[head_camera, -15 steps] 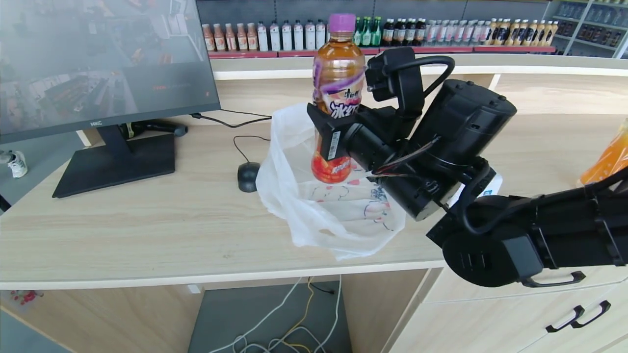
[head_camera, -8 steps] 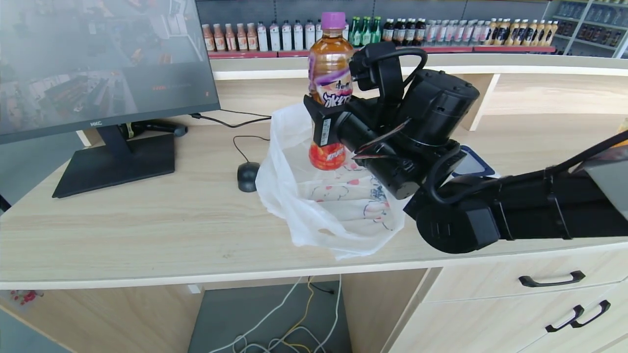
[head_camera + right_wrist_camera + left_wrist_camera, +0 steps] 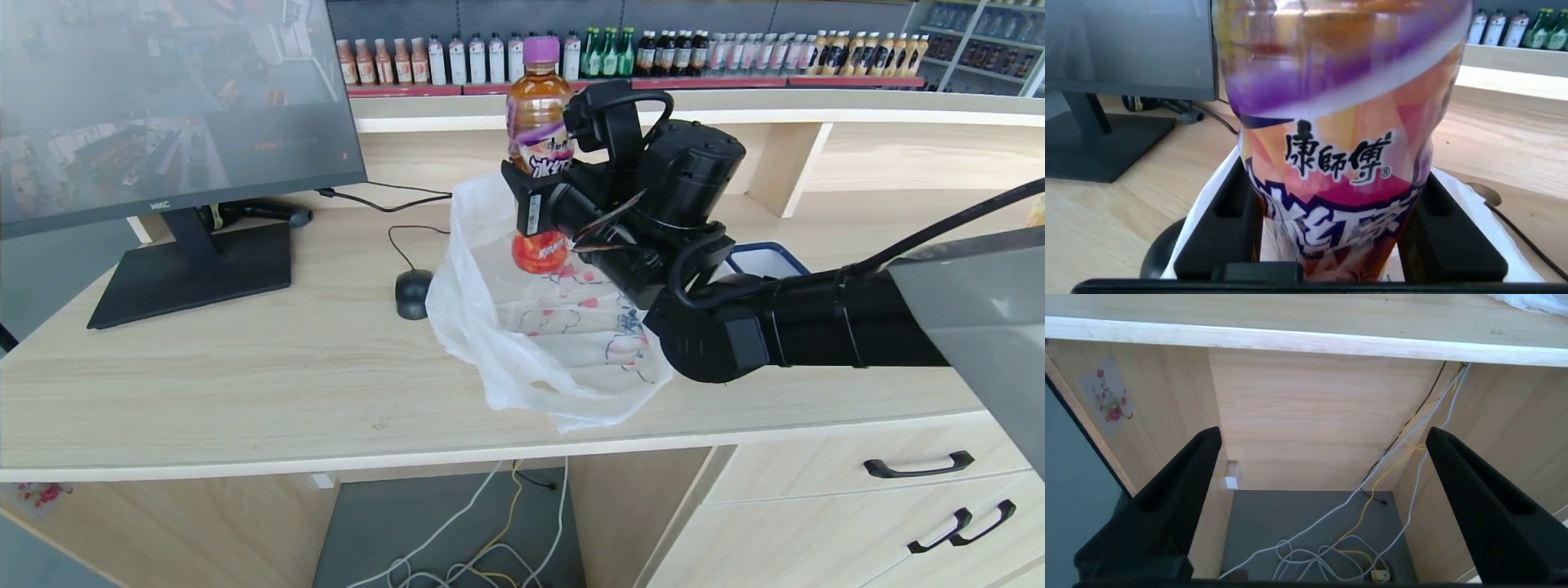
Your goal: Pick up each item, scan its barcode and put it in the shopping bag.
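- My right gripper (image 3: 535,211) is clamped on the drink bottle (image 3: 539,135), its jaws closed across the label band at mid-height, with the purple cap up and the bottle upright.
- In the right wrist view the same bottle (image 3: 1343,122) stands squarely between the two dark jaws, so I judge the grip centred and firm.
- In the head view the bottle sits in the upper middle of the frame. Its orange base hangs just above the open mouth of the white shopping bag (image 3: 531,359), which slumps on the wooden counter (image 3: 245,367) at centre.
- My left gripper (image 3: 1323,498) hangs higher than the counter edge with its jaws spread wide and nothing in them.
- Step in hand, as I read it: bagging the bottle. I cannot tell from here whether the barcode has been scanned.
- The next move calls for a straight descent into the bag's mouth, clear of the floppy rim, and for letting go only once the base has support.
- A mouse (image 3: 412,294) lies just left of the bag, and a monitor (image 3: 163,98) fills the upper left, so I would avoid swinging that way.
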You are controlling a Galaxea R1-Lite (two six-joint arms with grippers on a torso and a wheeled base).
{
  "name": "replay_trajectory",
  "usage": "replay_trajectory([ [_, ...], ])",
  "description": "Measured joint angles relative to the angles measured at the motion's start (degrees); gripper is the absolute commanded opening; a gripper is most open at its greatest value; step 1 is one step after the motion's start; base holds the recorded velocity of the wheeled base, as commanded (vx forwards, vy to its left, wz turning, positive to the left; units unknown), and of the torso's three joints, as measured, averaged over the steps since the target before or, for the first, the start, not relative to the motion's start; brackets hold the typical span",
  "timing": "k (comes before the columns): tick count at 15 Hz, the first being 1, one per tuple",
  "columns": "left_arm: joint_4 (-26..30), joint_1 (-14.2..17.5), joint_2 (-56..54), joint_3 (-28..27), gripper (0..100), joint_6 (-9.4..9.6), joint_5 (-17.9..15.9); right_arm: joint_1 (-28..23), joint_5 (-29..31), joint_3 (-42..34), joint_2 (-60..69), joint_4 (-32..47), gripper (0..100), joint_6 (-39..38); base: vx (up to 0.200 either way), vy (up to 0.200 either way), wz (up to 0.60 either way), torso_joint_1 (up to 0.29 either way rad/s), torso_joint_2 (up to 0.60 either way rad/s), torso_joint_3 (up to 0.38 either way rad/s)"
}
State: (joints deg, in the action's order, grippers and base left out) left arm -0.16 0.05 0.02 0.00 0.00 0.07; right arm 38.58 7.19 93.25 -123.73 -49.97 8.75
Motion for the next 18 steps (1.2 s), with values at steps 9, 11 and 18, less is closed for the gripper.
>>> replay_trajectory([
  [9, 0.0, 0.05, 0.0, 0.0, 100, 0.0, 0.0, -3.08, -0.52, 9.35, -8.05, 0.44, 0, -0.41, 0.0, 0.0, 0.0, 0.0, 0.0, 0.0],
  [11, 0.0, 0.05, 0.0, 0.0, 100, 0.0, 0.0, -3.41, -0.52, 9.73, -9.16, 0.43, 0, -0.84, 0.0, 0.0, 0.0, 0.0, 0.0, 0.0],
  [18, 0.0, 0.0, 0.0, 0.0, 100, 0.0, 0.0, -3.75, -0.5, 9.86, -11.63, 0.24, 0, -0.99, 0.0, 0.0, 0.0, 0.0, 0.0, 0.0],
])
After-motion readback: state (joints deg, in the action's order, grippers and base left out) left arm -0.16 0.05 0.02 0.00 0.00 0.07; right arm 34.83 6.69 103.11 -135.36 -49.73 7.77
